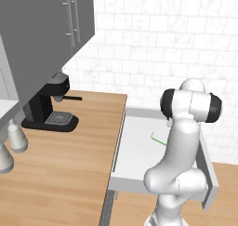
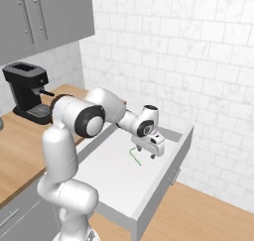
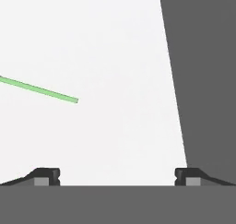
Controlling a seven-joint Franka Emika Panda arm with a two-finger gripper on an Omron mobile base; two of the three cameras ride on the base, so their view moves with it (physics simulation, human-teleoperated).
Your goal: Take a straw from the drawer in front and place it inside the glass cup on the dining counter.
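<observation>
The claw [image 2: 147,154] hangs open and empty over the pulled-out drawer [image 2: 149,185], at centre right of the right base view. One straw [image 2: 135,156] lies flat on the drawer floor just left of it; in the hand view its long axis slants from the left edge down toward centre.

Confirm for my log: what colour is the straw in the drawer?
Bright green straw, clearest in the hand view.

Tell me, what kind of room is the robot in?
It looks like a kitchen, a computer-drawn one. There is a black coffee machine on a wooden counter, white wall tiles and grey cupboards overhead.
</observation>
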